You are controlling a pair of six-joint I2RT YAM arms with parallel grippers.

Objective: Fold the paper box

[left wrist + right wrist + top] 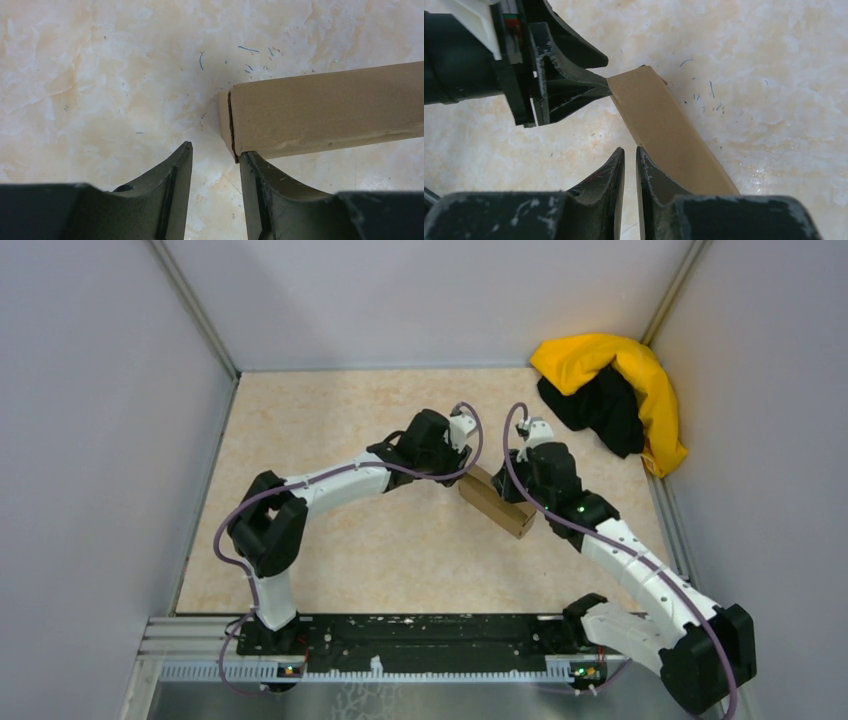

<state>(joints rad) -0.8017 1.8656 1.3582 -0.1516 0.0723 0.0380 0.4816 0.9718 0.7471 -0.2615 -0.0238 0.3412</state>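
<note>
Beside the left tool (216, 150) — paper box (325, 112)

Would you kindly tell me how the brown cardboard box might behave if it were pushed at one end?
Probably light: the cardboard box looks thin-walled. Long and narrow, lying flat, it would likely pivot on the smooth table rather than tip. Its end seam gapes slightly, so pressure there may spring it open.

The worktop (330, 560) is open left of the paper box (497, 503). The left pincer (215, 150) and right pincer (630, 150) crowd the box. A cloth heap (610, 390) fills the far right corner.
</note>
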